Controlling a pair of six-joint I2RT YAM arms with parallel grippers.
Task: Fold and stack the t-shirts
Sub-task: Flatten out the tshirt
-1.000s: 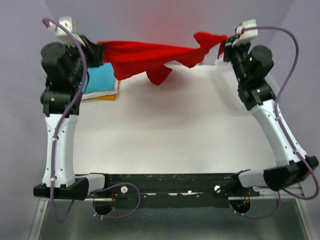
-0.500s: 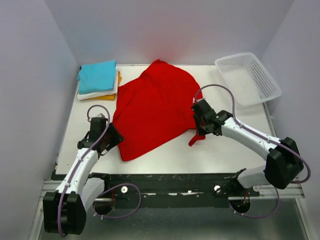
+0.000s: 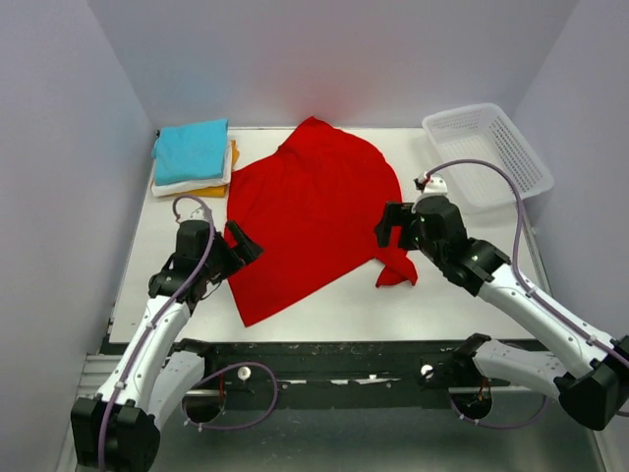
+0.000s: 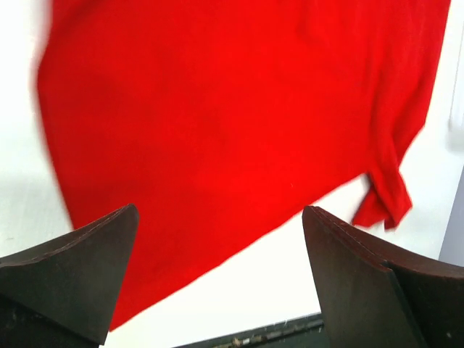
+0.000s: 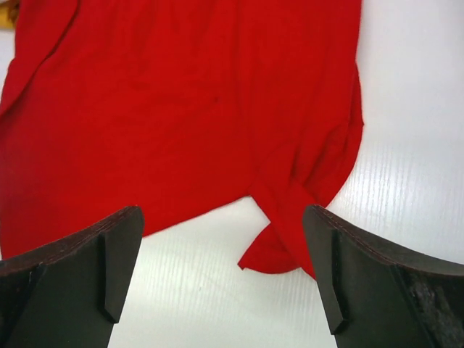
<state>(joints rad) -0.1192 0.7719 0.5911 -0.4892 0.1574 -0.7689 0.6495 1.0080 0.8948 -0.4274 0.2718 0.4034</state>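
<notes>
Dropped from mid-air a second ago, the red shirt point(image 3: 310, 216) now lies spread on the desk point(image 3: 324, 307). Its narrow end points to the far side and its long lower edge runs slantwise toward the near left. A small twisted flap point(image 3: 396, 267) of the cloth trails off the shirt's near right corner.

Both pincers have let go. The left pincer point(image 3: 245, 244) sits at the shirt's left edge, jaws spread wide and empty, and its wrist view looks down on the cloth between the fingers. The right pincer point(image 3: 391, 226) hovers at the shirt's right edge, just above the flap, also released and holding nothing.

Just beside the shirt's far left corner is the folded stack point(image 3: 194, 157): turquoise on top, then white, with orange-yellow peeking out underneath. A white basket point(image 3: 488, 157) stands apart to the shirt's far right.
</notes>
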